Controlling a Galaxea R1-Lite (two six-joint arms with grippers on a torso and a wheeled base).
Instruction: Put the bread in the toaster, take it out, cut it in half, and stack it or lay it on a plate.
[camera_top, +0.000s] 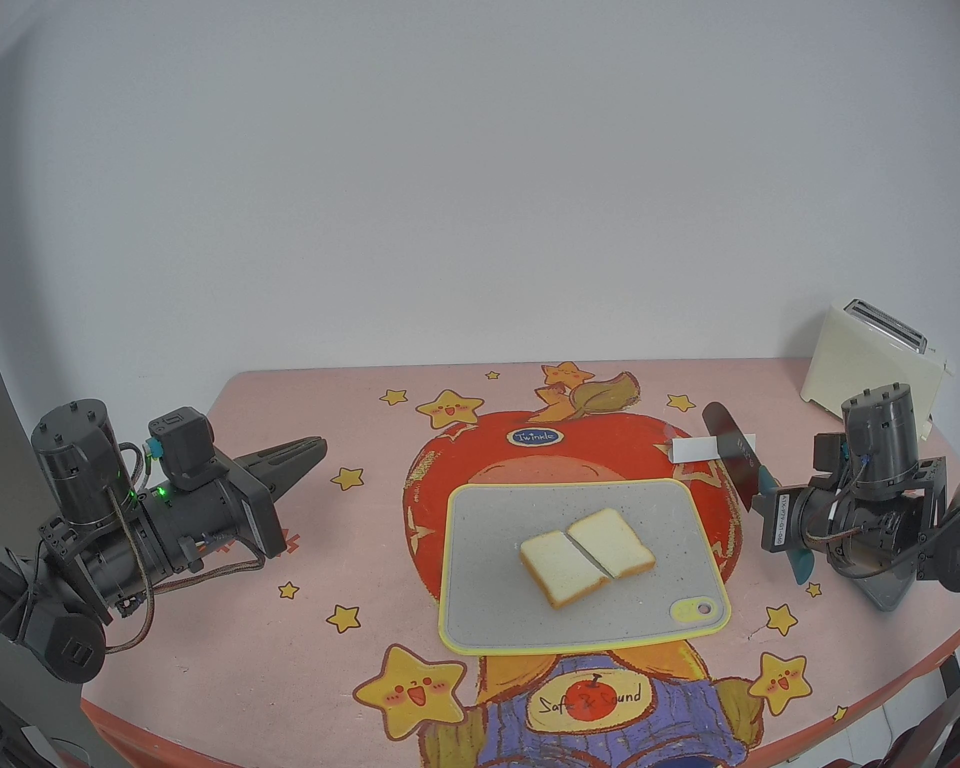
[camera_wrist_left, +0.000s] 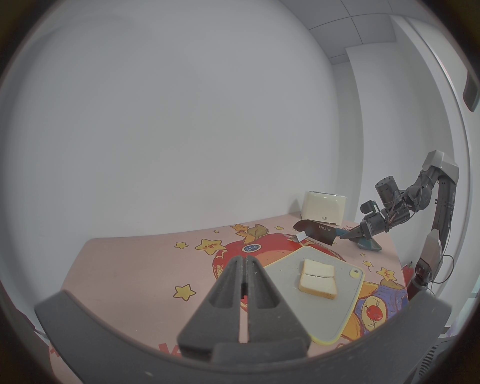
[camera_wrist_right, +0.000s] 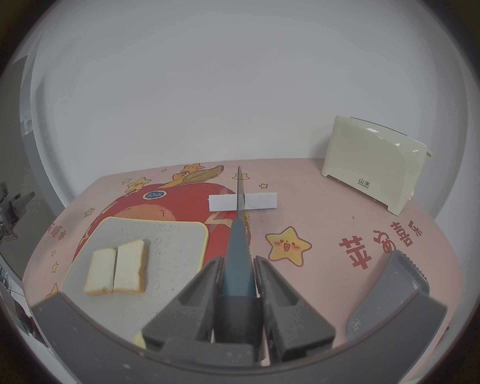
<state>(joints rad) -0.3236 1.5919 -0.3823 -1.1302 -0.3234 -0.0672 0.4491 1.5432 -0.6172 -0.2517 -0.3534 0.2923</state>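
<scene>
The bread lies cut into two halves (camera_top: 560, 568) (camera_top: 612, 542), side by side on the grey, yellow-rimmed cutting board (camera_top: 480, 590) at the table's middle. My right gripper (camera_top: 775, 510) is to the right of the board, above the table, and shut on the teal handle of a knife (camera_top: 730, 440). The dark blade points toward the back, clear of the bread. In the right wrist view the knife (camera_wrist_right: 239, 240) stands edge-down between the fingers (camera_wrist_right: 200, 295). My left gripper (camera_top: 300, 455) is shut and empty over the table's left side, well away from the board. The cream toaster (camera_top: 870, 370) stands at the far right.
A white paper strip (camera_top: 690, 449) lies on the table behind the board, under the blade. A grey knife sheath (camera_wrist_right: 387, 295) rests near the right front edge. Bare table stretches between the left gripper and the board.
</scene>
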